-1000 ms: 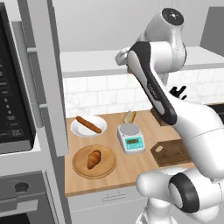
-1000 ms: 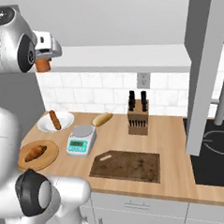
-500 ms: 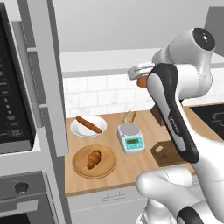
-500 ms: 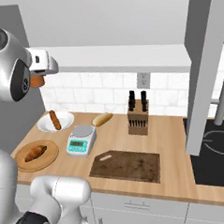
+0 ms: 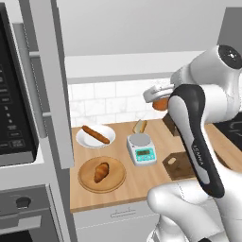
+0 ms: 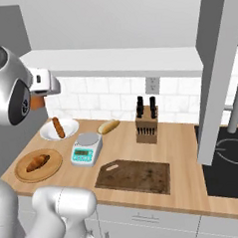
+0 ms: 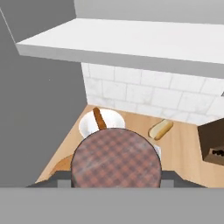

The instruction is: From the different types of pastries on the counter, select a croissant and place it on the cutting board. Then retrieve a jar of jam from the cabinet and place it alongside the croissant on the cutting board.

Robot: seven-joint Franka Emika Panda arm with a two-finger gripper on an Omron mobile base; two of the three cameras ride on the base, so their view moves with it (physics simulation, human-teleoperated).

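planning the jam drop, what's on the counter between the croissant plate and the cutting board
In the right base view, the green-and-white kitchen scale stands between the round wooden plate holding the croissant and the cutting board; bare counter otherwise.

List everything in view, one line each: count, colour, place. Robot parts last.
croissant: one, golden-brown, on the round wooden plate, front left of counter.
stick pastry: one, brown, on the white plate.
bun: one, pale yellow, on the counter behind the scale.
scale: one, grey and teal, mid-counter.
cutting board: one, dark brown, nothing on it.
knife block: one, brown, by the backsplash.
jar of jam: one, reddish-brown with checked lid, held in the air.
gripper: one, shut on the jar.
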